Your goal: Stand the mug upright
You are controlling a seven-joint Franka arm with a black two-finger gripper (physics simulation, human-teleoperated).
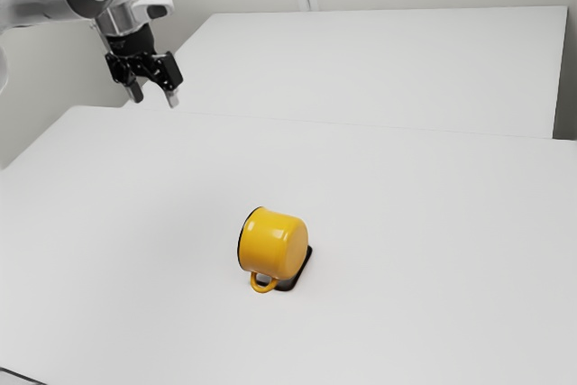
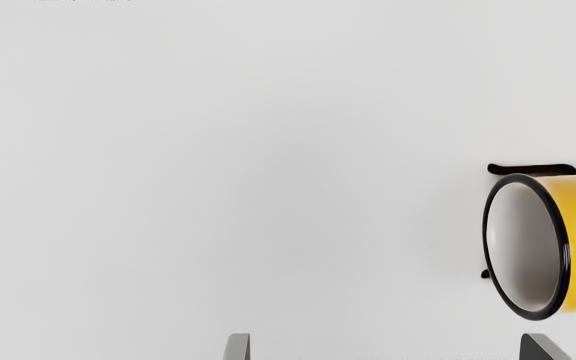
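The pincer [image 1: 155,96] hangs in the air at the exterior view's far left, its two fingers spread apart with nothing between them, so it is released. Well apart from it, on the pale desk [image 1: 433,250], a yellow mug [image 1: 275,242] lies on its side, farther toward the exterior view's right and nearer to the viewer. The mug's black rim [image 2: 564,245] and open mouth face the exterior view's left, the side the arm comes in from, while its base is turned toward the exterior view's right. Its looped yellow handle [image 1: 262,287] is low on the near side. A flat black item [image 1: 287,287] shows partly from behind and beneath the mug; too much is hidden to name it. In the wrist view, the pale grey inside of the mug is visible, beyond the open fingers and off to one side of the space between them. As for progress, the task appears to be at its very start: the mug is neither held nor raised. What seems left is nearly everything: bringing the pincer over and down, taking hold, turning the mouth upward, setting the base flat on the desk, and letting go.
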